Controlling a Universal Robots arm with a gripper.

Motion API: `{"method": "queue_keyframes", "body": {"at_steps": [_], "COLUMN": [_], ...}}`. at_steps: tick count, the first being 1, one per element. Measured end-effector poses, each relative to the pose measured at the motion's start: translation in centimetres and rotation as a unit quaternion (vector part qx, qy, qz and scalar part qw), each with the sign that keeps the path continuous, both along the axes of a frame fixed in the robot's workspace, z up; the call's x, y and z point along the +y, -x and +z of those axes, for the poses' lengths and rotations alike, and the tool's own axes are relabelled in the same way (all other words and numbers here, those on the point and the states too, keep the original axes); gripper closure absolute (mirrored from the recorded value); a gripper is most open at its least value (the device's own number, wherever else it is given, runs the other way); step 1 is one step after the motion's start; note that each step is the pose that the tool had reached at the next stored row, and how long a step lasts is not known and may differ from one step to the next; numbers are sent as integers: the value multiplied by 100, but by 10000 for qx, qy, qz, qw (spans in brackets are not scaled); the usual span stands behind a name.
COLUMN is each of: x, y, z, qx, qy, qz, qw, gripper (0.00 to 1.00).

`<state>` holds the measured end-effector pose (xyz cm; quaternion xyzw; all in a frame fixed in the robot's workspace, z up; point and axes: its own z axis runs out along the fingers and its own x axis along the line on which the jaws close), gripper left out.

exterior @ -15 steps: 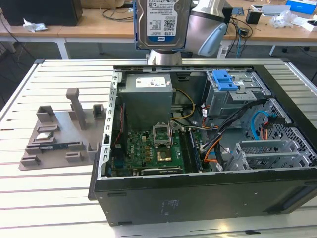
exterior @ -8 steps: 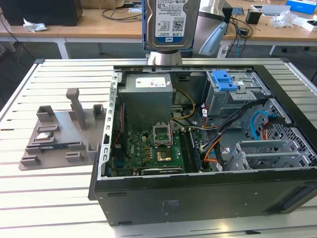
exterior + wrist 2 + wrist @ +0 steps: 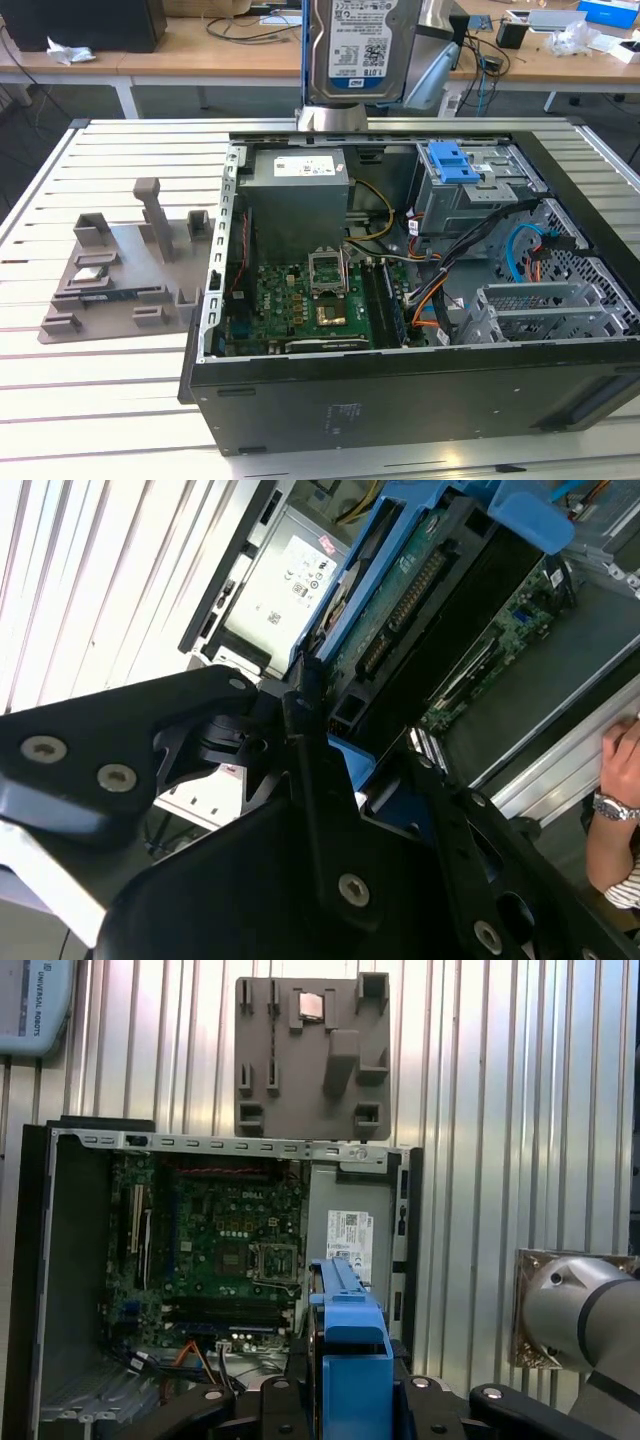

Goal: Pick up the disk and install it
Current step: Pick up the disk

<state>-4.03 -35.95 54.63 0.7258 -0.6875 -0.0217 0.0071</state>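
Black tool tight around the disk at its blue rails, above the computer case.

The disk and power supply carry printed, barcoded labels.

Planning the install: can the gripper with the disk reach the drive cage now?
Probably yes: the gripper holds the disk above the open case, and the way down to the drive cage looks free, though cables run beside it.

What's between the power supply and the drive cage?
Yellow and black cables run between the power supply and the drive cage, in the exterior view.
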Motion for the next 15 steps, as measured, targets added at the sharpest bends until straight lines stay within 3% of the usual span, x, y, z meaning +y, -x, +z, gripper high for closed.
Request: {"method": "queue_keyframes", "body": {"at_steps": [3, 7, 12, 15], "x": [-69, -200, -342, -404], "y": [-36, -69, -79, -98], "z": [-2, -10, -37, -91], "qx": [2, 3, 2, 3], "qy": [0, -6, -117, -121], "qz": [1, 0, -3, -5], "qw": [10000, 10000, 9999, 9999], "gripper": [64, 64, 64, 64]}}
